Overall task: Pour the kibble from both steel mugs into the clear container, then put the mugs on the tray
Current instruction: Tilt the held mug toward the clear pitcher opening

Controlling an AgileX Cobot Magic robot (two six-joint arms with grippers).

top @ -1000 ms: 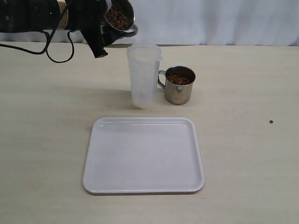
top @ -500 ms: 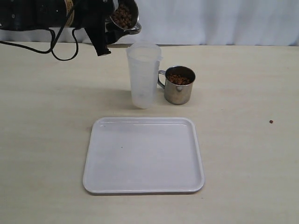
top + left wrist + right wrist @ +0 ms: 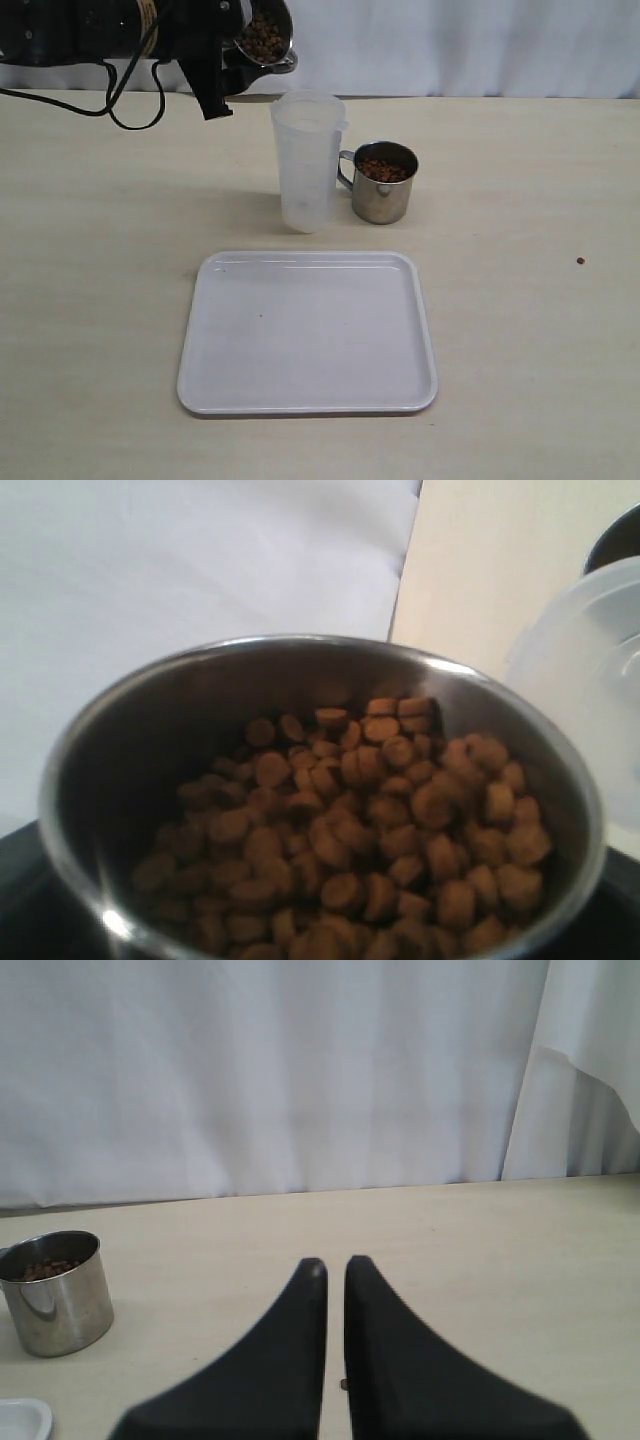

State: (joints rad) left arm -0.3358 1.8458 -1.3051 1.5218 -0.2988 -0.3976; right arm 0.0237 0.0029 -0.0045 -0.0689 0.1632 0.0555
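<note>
Left gripper (image 3: 243, 47) apparently clamps tilted mug (image 3: 266, 38) of kibble (image 3: 350, 830) at container's (image 3: 306, 160) 11 o'clock; second mug (image 3: 382, 192) at 3, tray (image 3: 308, 340) at 6; right gripper (image 3: 335, 1265) pressed together.

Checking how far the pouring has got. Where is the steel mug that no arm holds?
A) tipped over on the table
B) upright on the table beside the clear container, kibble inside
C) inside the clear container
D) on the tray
B: the free steel mug stands upright on the table next to the clear container, with kibble in it, off the tray.
</note>
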